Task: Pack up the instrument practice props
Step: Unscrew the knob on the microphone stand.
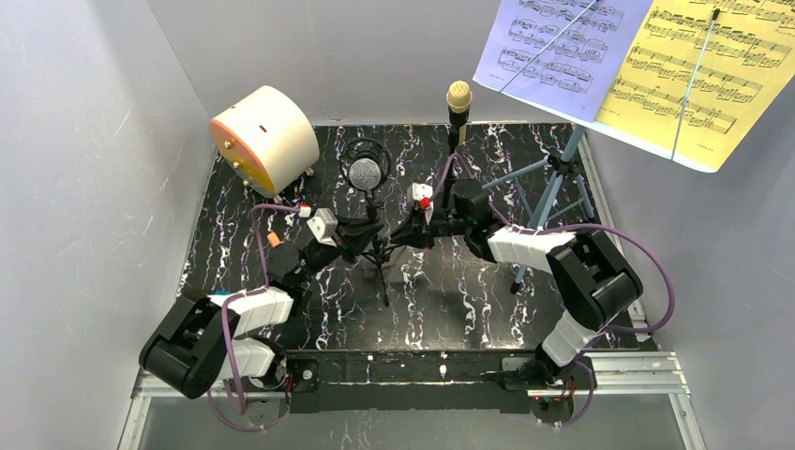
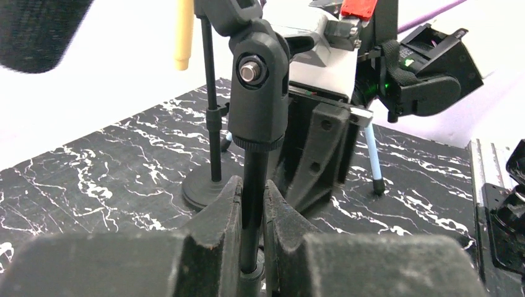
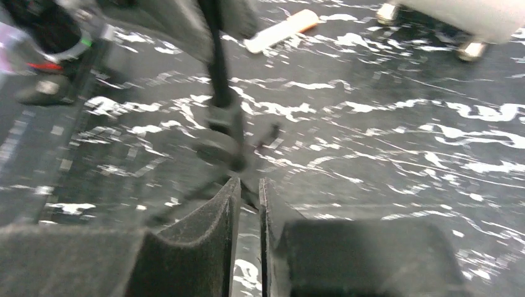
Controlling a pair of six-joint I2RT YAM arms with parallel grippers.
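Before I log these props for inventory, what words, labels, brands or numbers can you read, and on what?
Lavender paper score sheet: printed music staves only, too small to read.
Yellow paper score sheet: music staves too, nothing legible.
No readable text anywhere else.

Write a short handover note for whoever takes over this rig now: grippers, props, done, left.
Left gripper: shut on the tripod pole under the silver microphone.
Right gripper: nearly closed beside that tripod; grip unclear.
Cream microphone on its round-base pole, blue music stand with lavender sheet and yellow sheet: all standing on the table.
Done: nothing put away. Left: everything.
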